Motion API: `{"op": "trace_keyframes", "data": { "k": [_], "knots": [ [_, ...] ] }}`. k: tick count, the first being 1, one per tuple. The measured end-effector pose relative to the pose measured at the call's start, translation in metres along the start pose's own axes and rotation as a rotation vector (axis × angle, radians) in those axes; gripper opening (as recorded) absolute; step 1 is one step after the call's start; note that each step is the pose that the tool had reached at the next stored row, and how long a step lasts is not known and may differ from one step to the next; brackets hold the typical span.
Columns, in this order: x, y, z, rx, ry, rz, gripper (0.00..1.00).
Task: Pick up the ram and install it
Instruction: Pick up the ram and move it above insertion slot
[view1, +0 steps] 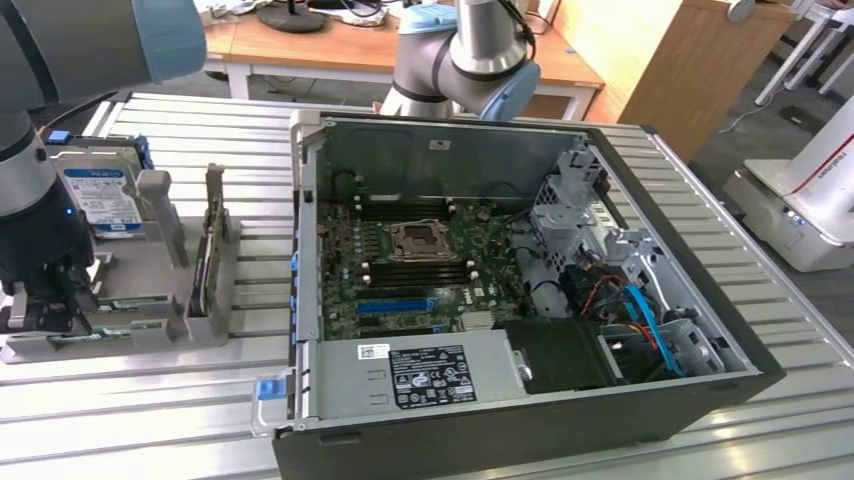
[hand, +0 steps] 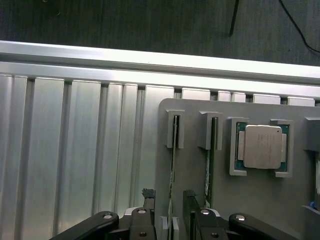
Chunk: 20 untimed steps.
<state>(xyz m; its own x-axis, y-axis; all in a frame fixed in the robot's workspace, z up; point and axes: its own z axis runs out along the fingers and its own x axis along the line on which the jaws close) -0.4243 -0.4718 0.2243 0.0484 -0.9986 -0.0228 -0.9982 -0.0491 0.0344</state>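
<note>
The gripper (hand: 169, 200) hung open over the grey holder (hand: 192, 165); its fingers (hand: 190, 201) flanked the ram (hand: 173, 165) standing on edge.

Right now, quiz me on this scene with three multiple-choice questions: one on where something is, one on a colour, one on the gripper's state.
1. The processor chip sits: A in the grey holder; B inside a drawer; C on a chair.
2. The hard drive has a label that is: A red; B blue and white; C yellow.
3. The gripper is: A shut on the chip; B shut on nothing; C open astride the ram.

Answers: A, the chip lies in a recess of the holder. B, the label shows blue and white. C, the fingers stand apart, one on each side of the ram.
</note>
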Motion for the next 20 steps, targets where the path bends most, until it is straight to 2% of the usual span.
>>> {"op": "trace_keyframes", "data": {
  "k": [13, 20],
  "knots": [
    [0.000, -0.0004, 0.0128, -0.0001, 0.0000, 0.000, 0.36],
    [0.000, -0.0010, 0.0135, 0.0003, -0.0002, 0.000, 0.36]
  ]
}}
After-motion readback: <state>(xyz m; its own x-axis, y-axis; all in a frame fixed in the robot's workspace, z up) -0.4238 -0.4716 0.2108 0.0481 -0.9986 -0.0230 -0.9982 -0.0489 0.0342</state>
